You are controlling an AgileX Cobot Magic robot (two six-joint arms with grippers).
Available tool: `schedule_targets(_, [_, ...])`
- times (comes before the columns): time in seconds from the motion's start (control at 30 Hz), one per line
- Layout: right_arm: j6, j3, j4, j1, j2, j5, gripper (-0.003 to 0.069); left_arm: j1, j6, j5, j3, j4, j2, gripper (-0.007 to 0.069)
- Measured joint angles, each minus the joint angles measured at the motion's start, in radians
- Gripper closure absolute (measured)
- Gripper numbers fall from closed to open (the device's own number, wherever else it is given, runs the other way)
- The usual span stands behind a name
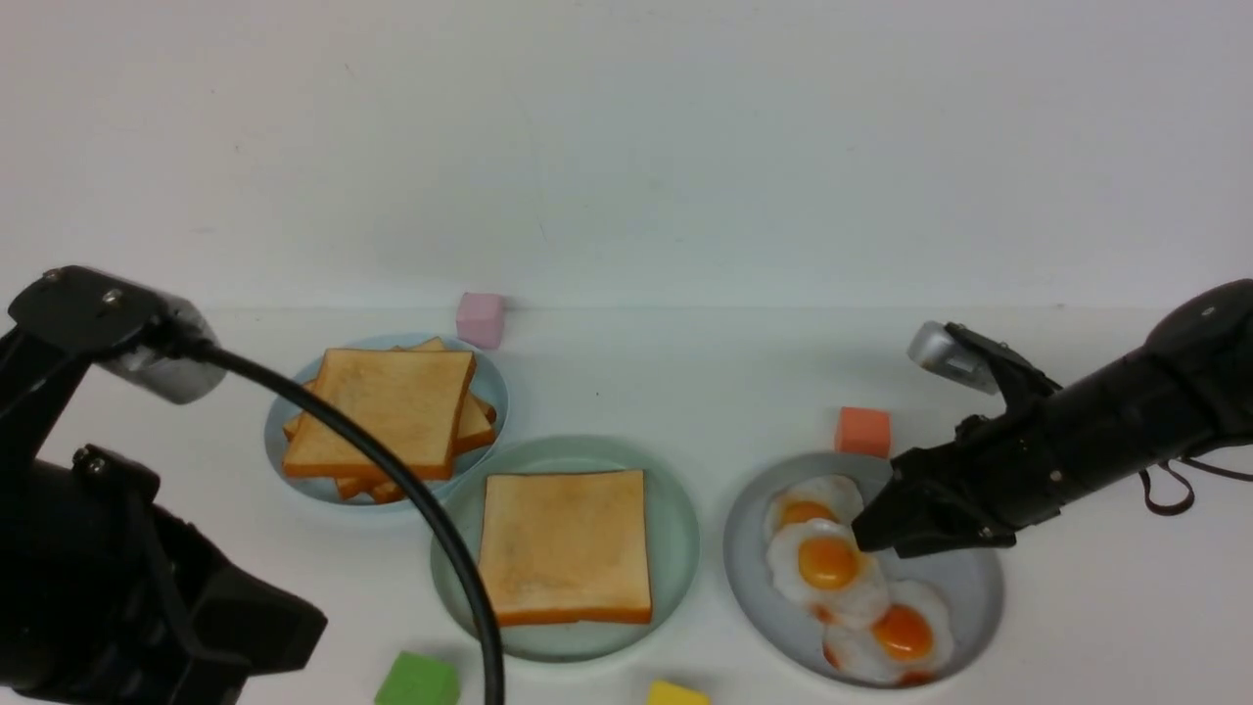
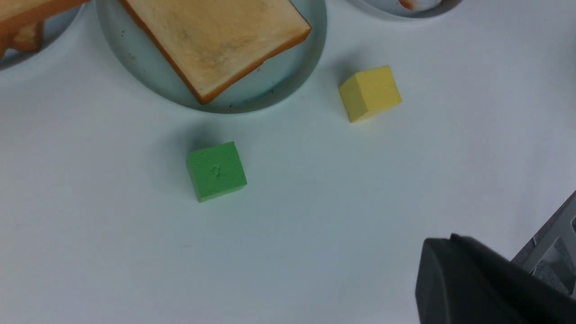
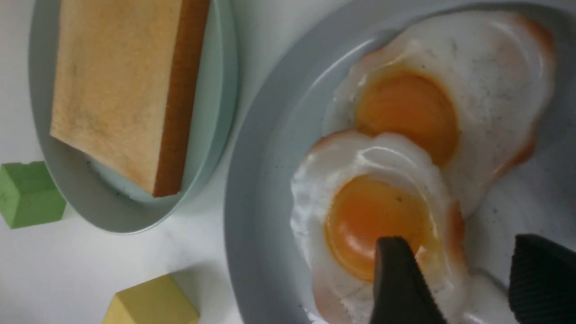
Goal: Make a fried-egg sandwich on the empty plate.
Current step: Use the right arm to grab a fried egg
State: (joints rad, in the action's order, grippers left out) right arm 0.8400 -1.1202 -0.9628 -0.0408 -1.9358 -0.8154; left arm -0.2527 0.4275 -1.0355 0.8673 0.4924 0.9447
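One golden toast slice (image 1: 566, 546) lies flat on the mint-green empty plate (image 1: 675, 529), also seen in the left wrist view as the toast (image 2: 211, 40). Three fried eggs lie overlapping on the grey plate (image 1: 969, 587). My right gripper (image 3: 463, 256) is open low over the middle egg (image 1: 828, 568), one finger (image 3: 396, 270) over its yolk (image 3: 369, 216) and the other past the egg's edge. My left gripper (image 2: 450, 243) is shut and holds nothing, above bare table near the front, apart from the plate.
A pale-blue plate (image 1: 489, 387) at the back left holds a fanned pile of toast (image 1: 387, 411). Loose cubes lie around: pink (image 1: 480, 318), orange (image 1: 863, 432), green (image 1: 416, 681) and yellow (image 1: 675, 695). The left arm (image 1: 108, 587) and its cable (image 1: 431, 519) cross in front of the plates.
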Motion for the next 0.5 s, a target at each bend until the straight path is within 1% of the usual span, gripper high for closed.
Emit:
schedule_targets(0.13, [0.013, -0.001, -0.035, 0.0, -0.016, 0.0, 0.0311, 0.0, 0.0, 0.0, 0.0, 0.0, 0.0, 0.0638])
schedule_targets(0.23, [0.034, -0.001, -0.062, 0.0, -0.027, 0.0, 0.0336, 0.0, 0.0, 0.001, 0.0, 0.0, 0.0, 0.0638])
schedule_targets(0.37, [0.041, -0.001, -0.075, 0.0, -0.044, 0.0, 0.0387, 0.0, 0.0, 0.001, 0.0, 0.0, 0.0, 0.0638])
schedule_targets(0.5, [0.041, -0.002, -0.079, 0.0, -0.056, 0.0, 0.0458, 0.0, 0.0, 0.0, 0.0, 0.0, 0.0, 0.0638])
